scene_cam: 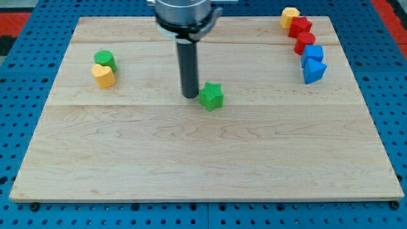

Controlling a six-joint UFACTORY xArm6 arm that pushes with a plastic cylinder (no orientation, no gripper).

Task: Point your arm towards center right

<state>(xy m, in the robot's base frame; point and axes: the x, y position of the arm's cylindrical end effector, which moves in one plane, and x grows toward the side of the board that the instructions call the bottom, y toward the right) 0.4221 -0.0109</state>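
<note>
My tip rests on the wooden board a little left of centre, just left of a green star block, very close to it or touching it. At the view's top right stands a cluster: a yellow block, a red star block, a second red block, a blue block and a blue triangular block. At the view's left a green cylinder stands against a yellow block.
The board lies on a blue perforated base that shows on all sides. The arm's dark mount hangs over the board's top middle.
</note>
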